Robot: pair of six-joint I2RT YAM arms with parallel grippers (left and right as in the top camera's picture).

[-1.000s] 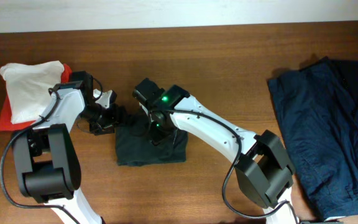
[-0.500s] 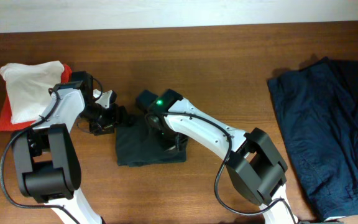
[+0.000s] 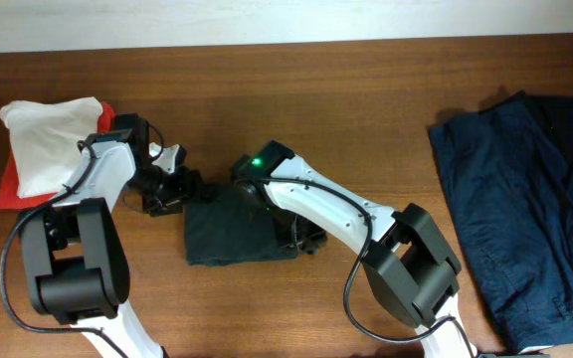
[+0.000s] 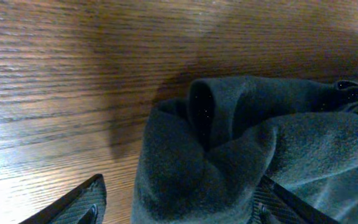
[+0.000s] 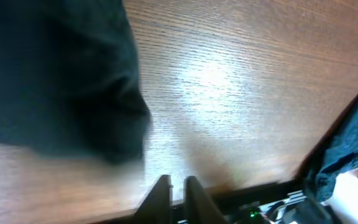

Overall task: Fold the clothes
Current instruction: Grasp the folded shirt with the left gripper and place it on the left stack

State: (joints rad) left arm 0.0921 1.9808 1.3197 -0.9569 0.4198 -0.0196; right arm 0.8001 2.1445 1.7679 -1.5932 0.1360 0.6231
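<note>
- Near-black folded cloth rectangle (image 3: 237, 234) is lying mid wooden table (image 3: 366, 99).
- L gripper (image 4: 179, 190) is gaping wide, straddling its corner.
- R gripper (image 5: 176, 186), fingers nearly touching, empty, is hanging beside it.

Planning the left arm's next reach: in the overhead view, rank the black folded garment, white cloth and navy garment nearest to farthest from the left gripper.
1. Black folded garment, right beside the left gripper.
2. White cloth, at the far left.
3. Navy garment, at the right edge.
</note>
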